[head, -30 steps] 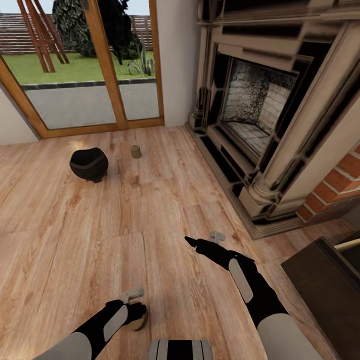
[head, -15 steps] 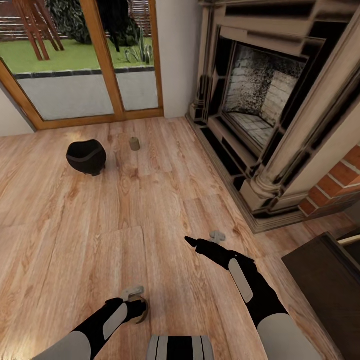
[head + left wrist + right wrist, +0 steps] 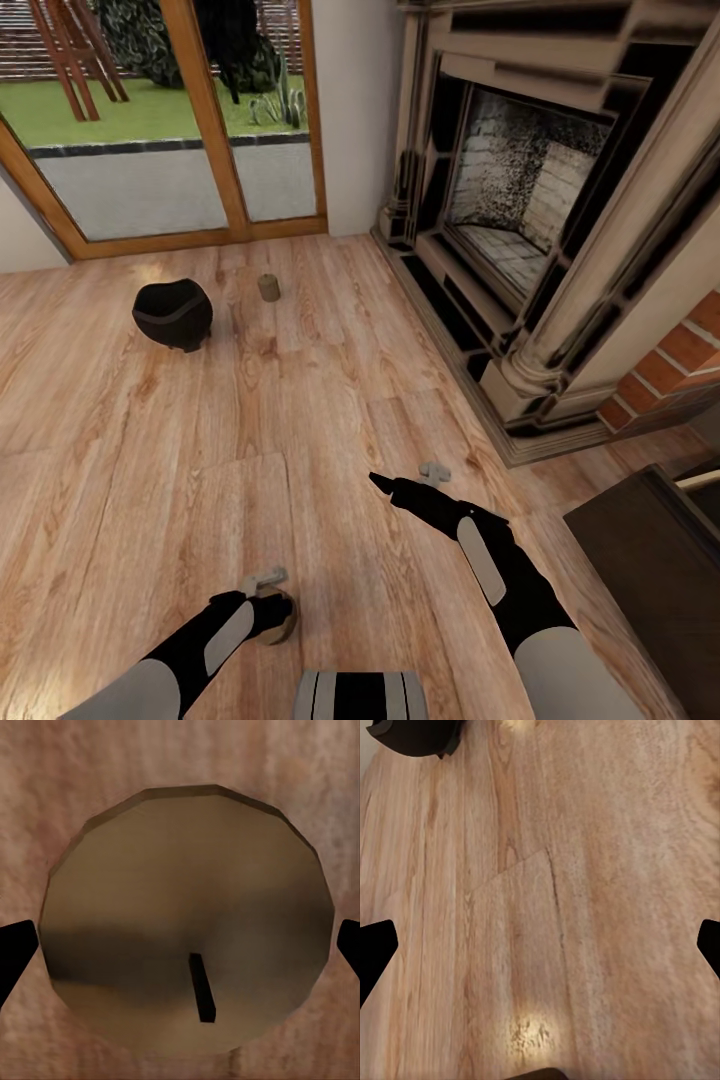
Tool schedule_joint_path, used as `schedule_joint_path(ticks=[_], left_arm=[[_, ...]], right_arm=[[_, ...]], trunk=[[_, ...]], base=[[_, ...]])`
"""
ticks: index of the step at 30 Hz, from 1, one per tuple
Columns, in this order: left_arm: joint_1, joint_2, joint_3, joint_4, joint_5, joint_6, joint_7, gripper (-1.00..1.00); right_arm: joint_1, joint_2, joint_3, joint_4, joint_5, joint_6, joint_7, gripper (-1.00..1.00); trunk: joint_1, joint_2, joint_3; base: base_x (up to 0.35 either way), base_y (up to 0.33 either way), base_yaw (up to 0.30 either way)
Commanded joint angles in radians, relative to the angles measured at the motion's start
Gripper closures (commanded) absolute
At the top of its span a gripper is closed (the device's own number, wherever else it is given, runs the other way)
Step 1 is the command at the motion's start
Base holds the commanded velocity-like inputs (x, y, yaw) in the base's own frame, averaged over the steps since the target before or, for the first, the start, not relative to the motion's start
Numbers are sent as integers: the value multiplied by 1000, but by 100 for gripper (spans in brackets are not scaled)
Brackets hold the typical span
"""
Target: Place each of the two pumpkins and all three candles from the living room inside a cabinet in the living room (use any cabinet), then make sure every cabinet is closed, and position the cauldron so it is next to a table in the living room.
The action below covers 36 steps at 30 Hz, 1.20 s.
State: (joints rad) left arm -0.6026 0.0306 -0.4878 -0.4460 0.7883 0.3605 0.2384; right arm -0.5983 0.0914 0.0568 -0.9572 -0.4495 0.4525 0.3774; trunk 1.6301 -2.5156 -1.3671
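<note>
Head view puts your left gripper (image 3: 272, 600) low in the frame, fingers spread around a candle (image 3: 276, 618) standing on the floor, not yet pinched. Your right gripper (image 3: 385, 484), centre-right, looks spread and empty. Another candle (image 3: 268, 288) and the cauldron (image 3: 173, 314) wait upper left; most of the job looks undone.

You see a round tan candle (image 3: 187, 915) with a black wick at center, wooden floor (image 3: 315, 765) around it.

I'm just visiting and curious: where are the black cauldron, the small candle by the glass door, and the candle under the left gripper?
cauldron (image 3: 172, 313), head view, its round belly.
far candle (image 3: 268, 288), head view, its side.
near candle (image 3: 187, 919), left wrist view, its flat top.
</note>
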Motion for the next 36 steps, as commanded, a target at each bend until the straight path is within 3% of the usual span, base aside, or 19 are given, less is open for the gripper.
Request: schedule_joint_path(ticks=[1, 7, 18, 26, 27, 36], left_arm=[[-1, 0, 0, 0, 0, 0, -1, -100], [-2, -1, 0, 0, 0, -3, -2, -100], [-2, -2, 0, 0, 0, -3, -2, -100], [-2, 0, 0, -1, 0, -3, -2, -100], [-2, 0, 0, -1, 0, -3, -2, 100], [-5, 15, 2, -63, 1, 6, -2, 100]], right_arm=[[0, 0, 0, 0, 0, 0, 0, -100], [0, -1, 0, 0, 0, 0, 0, -100], [0, -1, 0, 0, 0, 0, 0, -100], [0, 0, 0, 0, 0, 0, 0, -100], [0, -1, 0, 0, 0, 0, 0, -100], [0, -1, 0, 0, 0, 0, 0, -100]], trunk=[[0, 0, 0], [0, 0, 0], [3, -2, -27], [3, -2, -27], [3, -2, -27], [3, -2, -27]], base=[[0, 0, 0], [0, 0, 0], [0, 0, 0], [0, 0, 0], [0, 0, 0], [0, 0, 0]])
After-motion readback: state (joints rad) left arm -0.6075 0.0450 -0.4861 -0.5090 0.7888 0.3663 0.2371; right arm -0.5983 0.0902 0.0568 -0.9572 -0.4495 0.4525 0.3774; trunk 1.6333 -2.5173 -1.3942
